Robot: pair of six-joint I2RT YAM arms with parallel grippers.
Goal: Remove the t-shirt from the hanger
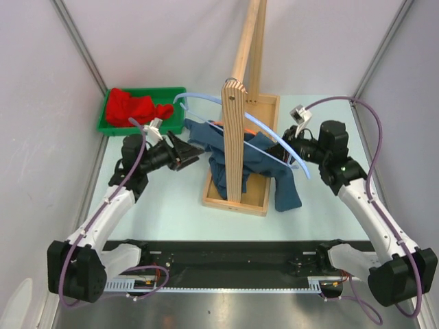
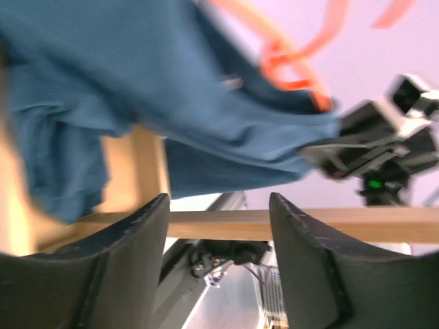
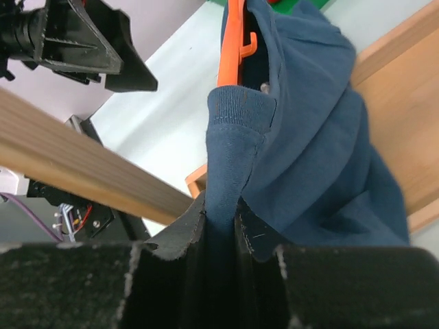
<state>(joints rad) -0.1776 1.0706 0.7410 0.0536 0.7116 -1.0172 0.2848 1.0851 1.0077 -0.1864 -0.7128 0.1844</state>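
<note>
My left gripper (image 2: pixel 219 204): fingers apart, empty, near the t-shirt (image 1: pixel 285 186). The shirt is draped on the orange hanger (image 3: pixel 230 48) at the wooden stand (image 1: pixel 233 137). My right gripper (image 3: pixel 221 221) is clamped on a fold. Risk: the collar snags and my pull drags the hanger along.

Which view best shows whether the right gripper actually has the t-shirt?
Right wrist: the right gripper is shut on the ribbed edge of the t-shirt, sharp and close. Top external shows it only small, at the shirt's right side; left wrist shows it blurred at the cloth's far edge.
</note>
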